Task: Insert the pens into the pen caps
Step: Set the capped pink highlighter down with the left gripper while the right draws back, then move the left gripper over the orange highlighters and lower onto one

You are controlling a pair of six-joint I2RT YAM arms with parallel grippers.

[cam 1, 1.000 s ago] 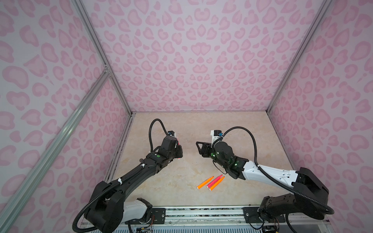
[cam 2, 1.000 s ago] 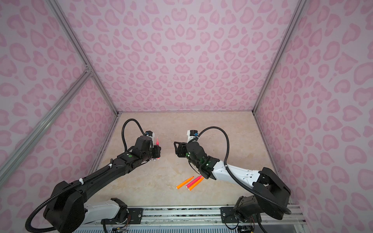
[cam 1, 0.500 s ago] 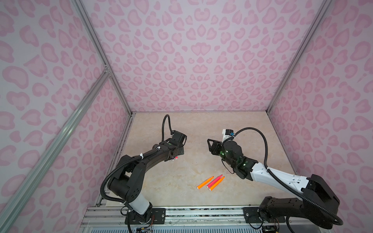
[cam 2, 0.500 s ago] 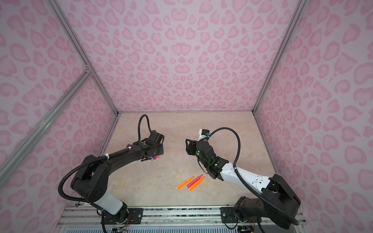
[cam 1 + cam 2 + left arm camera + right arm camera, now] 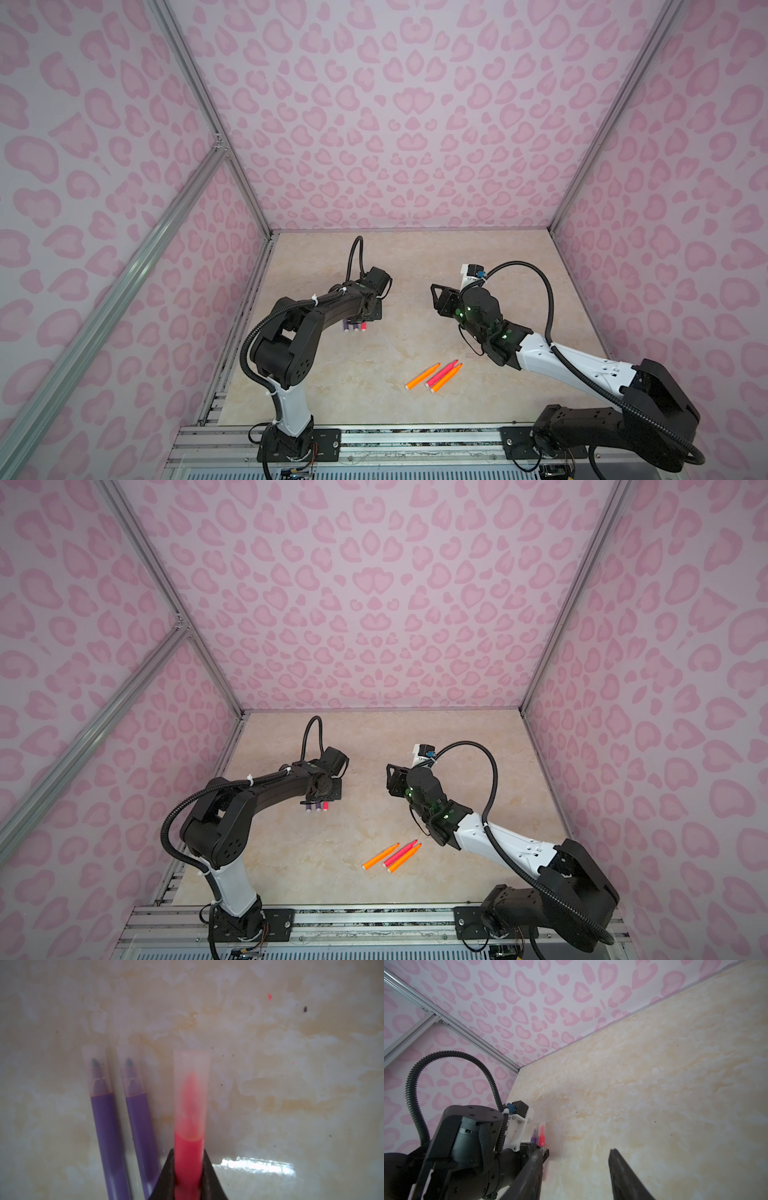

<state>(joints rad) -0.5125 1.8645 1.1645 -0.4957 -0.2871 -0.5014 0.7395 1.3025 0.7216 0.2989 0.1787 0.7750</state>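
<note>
- The pink-red pen (image 5: 188,1145) has a clear cap (image 5: 192,1072) over its tip, and the left hand (image 5: 188,1152) is clamped on it.
- Two purple pens (image 5: 106,1126), capped too, lie beside it, toward the left edge of the bench (image 5: 415,270).
- Three bare pens (image 5: 441,372) lie near the front edge.
- The right hand (image 5: 577,1151) is apart and empty.

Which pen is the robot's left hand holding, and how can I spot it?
Look at the beige table, on its left side, where the black left gripper reaches down. Three capped pens sit side by side there. The one you want is the pink-red pen, pinched in the gripper; its two neighbours are purple pens lying free.
</note>
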